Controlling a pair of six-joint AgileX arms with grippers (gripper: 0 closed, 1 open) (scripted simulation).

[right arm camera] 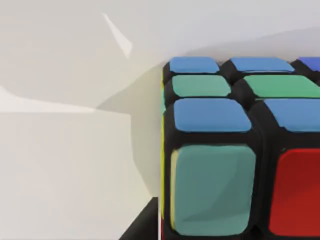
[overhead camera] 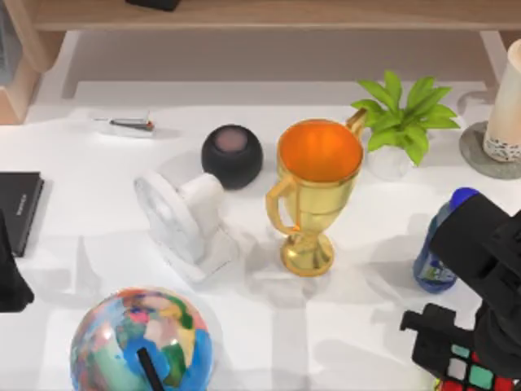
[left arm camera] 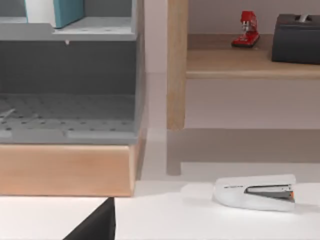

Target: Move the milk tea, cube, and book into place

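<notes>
Black and bulky, your right tool (overhead camera: 468,358) is sitting low at the worktop's (overhead camera: 326,326) near right corner, right at the cube (overhead camera: 472,373); I cannot tell whether it is apart or clamped. The right wrist view is looking straight at the cube's blue, teal and red squares. Your left arm is idling at the left edge. The milk tea (overhead camera: 509,106) is standing on a grey coaster (overhead camera: 480,155) at far right, beside the plant (overhead camera: 403,122). The teal book (left arm camera: 65,11) is resting on the grey rack's (left arm camera: 70,75) upper level.
</notes>
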